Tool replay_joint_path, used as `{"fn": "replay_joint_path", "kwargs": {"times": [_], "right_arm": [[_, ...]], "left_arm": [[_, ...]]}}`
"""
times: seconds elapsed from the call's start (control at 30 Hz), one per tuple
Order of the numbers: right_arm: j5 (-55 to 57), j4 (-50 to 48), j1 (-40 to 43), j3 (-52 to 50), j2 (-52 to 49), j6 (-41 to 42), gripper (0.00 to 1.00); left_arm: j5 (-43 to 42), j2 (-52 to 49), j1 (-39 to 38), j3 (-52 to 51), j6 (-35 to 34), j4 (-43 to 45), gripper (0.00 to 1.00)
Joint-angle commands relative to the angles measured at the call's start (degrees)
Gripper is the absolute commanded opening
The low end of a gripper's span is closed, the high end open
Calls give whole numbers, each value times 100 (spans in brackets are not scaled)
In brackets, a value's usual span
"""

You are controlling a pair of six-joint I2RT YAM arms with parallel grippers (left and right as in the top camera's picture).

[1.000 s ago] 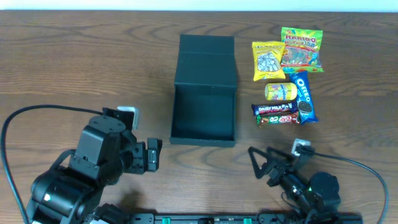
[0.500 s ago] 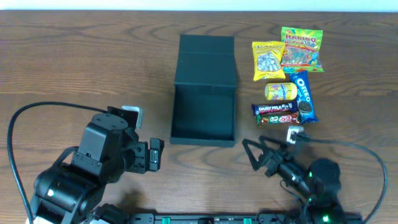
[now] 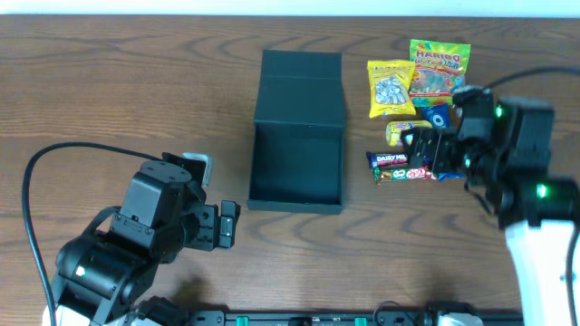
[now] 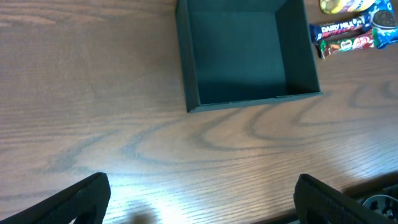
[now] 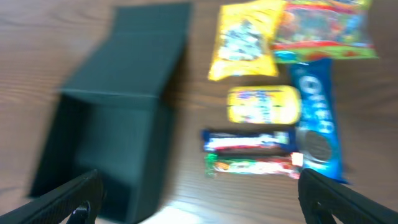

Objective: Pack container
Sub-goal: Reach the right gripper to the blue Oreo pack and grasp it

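My left gripper (image 3: 220, 226) hangs just left of the container's near-left corner, fingers spread wide and gripping nothing. The container (image 3: 297, 167) stands in the middle of the wooden table (image 3: 136, 91), its flap lid (image 3: 302, 91) folded back on the far side. My left wrist view shows its dark floor bare, so I judge that nothing has been packed yet.

All the snacks lie in a cluster to the right of the container. A yellow packet (image 3: 390, 88) and a Haribo bag (image 3: 439, 68) lie level with the lid. Further along, beside the open box, are a small yellow pack (image 5: 264, 104), an Oreo pack (image 5: 314, 124), a Dairy Milk bar (image 3: 391, 158) and a red-green bar (image 5: 252, 167).

My right gripper (image 3: 424, 152) hovers over those nearer snacks, right of the container, with its fingers spread apart and empty. It isn't touching any packet.

As I read it, the whole job remains: pick up each snack, carry it across into the container, then close the lid.
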State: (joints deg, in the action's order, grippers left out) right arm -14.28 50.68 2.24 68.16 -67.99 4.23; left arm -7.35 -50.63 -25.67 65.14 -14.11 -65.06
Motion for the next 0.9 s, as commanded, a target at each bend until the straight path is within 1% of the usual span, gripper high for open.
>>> {"fn": "replay_joint_path", "kwargs": {"times": [0.0, 0.2, 0.33, 0.4, 0.57, 0.73, 0.87], "right_arm": [[704, 188, 299, 212, -640, -660, 99], [726, 109, 907, 214, -1670, -820, 98], [726, -203, 1126, 214, -2234, -817, 98], [728, -339, 1156, 214, -2441, -822, 97], [831, -595, 1156, 214, -2949, -1217, 95], [1102, -798, 1156, 214, -3432, -1309, 88], [1137, -925, 1156, 214, -3676, -1309, 86]], "left_arm": [[7, 2, 13, -28, 92, -2, 95], [28, 2, 13, -28, 129, 0, 95], [31, -15, 13, -28, 133, 39, 96], [28, -33, 13, -28, 131, 66, 95], [28, -146, 13, -28, 129, 83, 95], [26, -302, 13, -28, 127, 83, 95], [26, -380, 13, -28, 127, 85, 95]]}}
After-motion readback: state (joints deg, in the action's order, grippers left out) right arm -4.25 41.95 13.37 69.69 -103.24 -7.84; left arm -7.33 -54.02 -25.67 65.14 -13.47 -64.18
